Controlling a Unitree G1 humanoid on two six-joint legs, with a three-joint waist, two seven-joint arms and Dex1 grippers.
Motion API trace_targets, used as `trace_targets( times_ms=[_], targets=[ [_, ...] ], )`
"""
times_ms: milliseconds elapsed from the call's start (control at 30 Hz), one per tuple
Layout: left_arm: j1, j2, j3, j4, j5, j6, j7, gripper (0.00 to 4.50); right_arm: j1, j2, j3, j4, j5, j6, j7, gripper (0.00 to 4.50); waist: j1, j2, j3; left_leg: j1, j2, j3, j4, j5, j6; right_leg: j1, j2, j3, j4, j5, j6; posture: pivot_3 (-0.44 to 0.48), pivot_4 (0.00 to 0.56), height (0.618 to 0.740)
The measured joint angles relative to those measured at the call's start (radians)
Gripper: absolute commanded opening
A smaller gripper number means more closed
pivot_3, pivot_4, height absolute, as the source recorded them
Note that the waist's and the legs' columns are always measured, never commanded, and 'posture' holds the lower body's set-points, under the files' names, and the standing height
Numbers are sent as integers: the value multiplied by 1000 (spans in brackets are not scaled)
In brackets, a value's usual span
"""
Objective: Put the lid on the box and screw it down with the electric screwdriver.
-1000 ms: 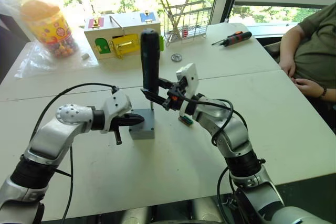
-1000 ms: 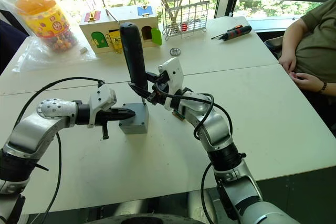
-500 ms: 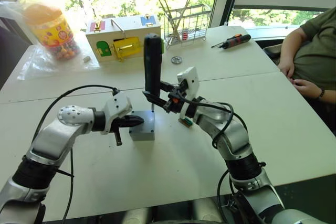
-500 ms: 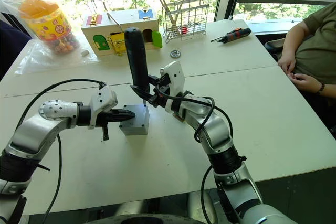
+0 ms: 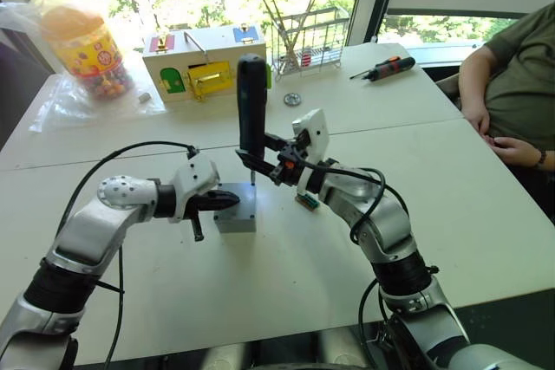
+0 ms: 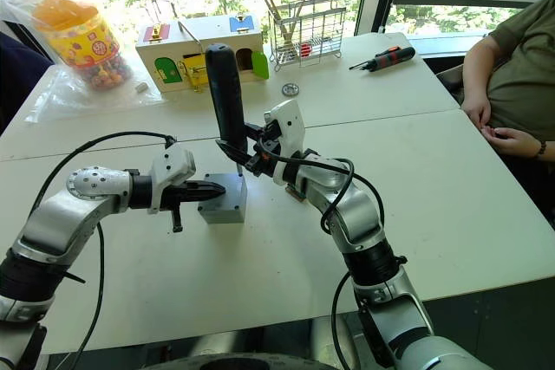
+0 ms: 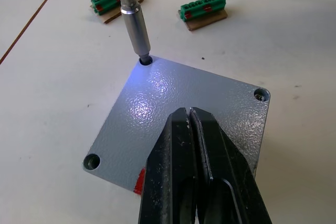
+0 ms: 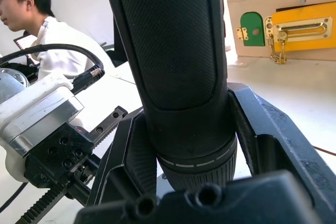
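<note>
The grey lid [image 7: 184, 114] lies flat on the small grey box [image 5: 236, 214] in the middle of the table, with a red mark [image 7: 137, 179] at its near edge. My left gripper [image 5: 227, 202] is shut, and its black fingertips [image 7: 178, 129] rest on top of the lid. My right gripper [image 5: 260, 160] is shut on the electric screwdriver [image 5: 251, 101], which stands upright over the box. In the left wrist view the metal bit [image 7: 134, 27] sits in one corner screw hole, lit by the tool's light.
Two green terminal blocks [image 7: 203, 11] lie just to the right of the box. At the back stand a wooden box with coloured doors [image 5: 204, 62], a wire rack [image 5: 308, 32], a candy jar [image 5: 82, 45] and a red-and-black hand screwdriver [image 5: 386, 66]. A person [image 5: 512, 84] sits at the right edge.
The head camera has shifted a little. Both grippers, the screwdriver and the box hold the same pose.
</note>
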Motion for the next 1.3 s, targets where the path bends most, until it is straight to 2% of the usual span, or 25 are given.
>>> trace_targets(
  times_ms=[133,233,367,500,633,733,867,933,1033,1133,1233,1300],
  targets=[
    [-2,-24,3,2,-6,4,2,0,-49,-17,-54,-26,48,116,-9,1724,8,1,2,-1,0,0,0,0,0,-1,0,0,-1,0,0,0,150,740],
    [-4,-51,15,5,-36,22,5,0,-103,-37,-102,-61,105,251,-31,1724,22,2,5,-11,0,-1,3,1,-2,-7,0,0,0,0,0,0,150,740],
    [-5,-53,42,14,-70,45,1,0,-251,-70,-284,-153,249,456,-97,1724,21,2,8,-26,0,-2,7,5,-9,-17,-1,0,2,0,0,0,150,740],
    [-6,-63,61,25,-96,70,4,0,-352,-78,-430,-197,368,577,-152,1724,13,2,8,-26,1,-1,5,5,-9,-19,-1,0,2,0,0,0,150,740],
    [-41,-97,67,49,-125,91,15,0,-355,-70,-474,-175,421,658,-210,1724,13,2,10,-27,1,-1,6,5,-8,-20,-1,0,2,0,0,0,150,740],
    [-109,-108,86,49,-154,115,17,0,-384,-111,-505,-126,486,817,-230,1724,18,2,13,-29,0,-1,7,6,-9,-20,-1,-1,2,0,0,0,150,740],
    [-190,-69,61,6,-156,110,-36,0,-407,-398,-464,-64,508,994,-155,1724,24,0,17,-30,-3,0,8,5,-7,-19,-5,-1,0,0,0,0,150,740],
    [-219,-48,14,-23,-140,92,-74,0,-407,-564,-432,37,504,1058,-105,1724,24,-1,19,-30,-4,2,8,4,-6,-19,-5,-1,-1,0,0,0,150,740],
    [-248,-42,-58,-42,-89,43,-111,0,-367,-738,-352,176,503,1085,-29,1724,19,-2,23,-29,-2,4,8,4,-5,-19,-5,-1,-1,0,0,0,150,740],
    [-261,-62,-122,-35,-39,-16,-128,0,-324,-825,-237,307,486,1085,30,1724,11,-1,24,-29,0,5,7,4,-5,-19,-3,-1,-1,0,0,0,150,740],
    [-263,-127,-164,-7,-12,-48,-120,0,-321,-821,-136,428,482,1085,85,1724,5,1,28,-29,1,6,7,4,-5,-21,-3,0,1,0,0,0,150,740],
    [-261,-138,-178,0,0,-54,-115,0,-332,-806,-96,475,470,1085,114,1724,1,1,31,-29,1,5,7,4,-5,-21,-2,0,1,0,0,0,150,740]
  ],
)
